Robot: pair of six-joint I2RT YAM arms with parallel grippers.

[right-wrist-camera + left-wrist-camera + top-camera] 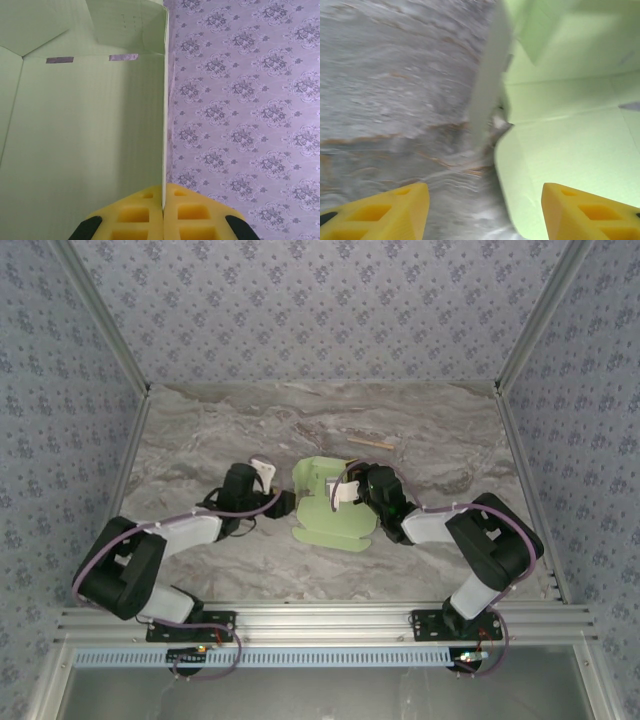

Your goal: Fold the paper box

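The left gripper [272, 486] hovers low over the grey marbled surface [200, 440] with its yellow fingertips [395, 212] spread apart, holding nothing. The rounded left edge of the pale light-green thin card paper box [330, 515] lies between them. The box sits at the middle of the surface, partly folded, with its base flat and its rear panels raised. The right gripper [163, 210] is closed on the edge of one upright panel. A thin tan wooden stick [370, 443] lies well behind.
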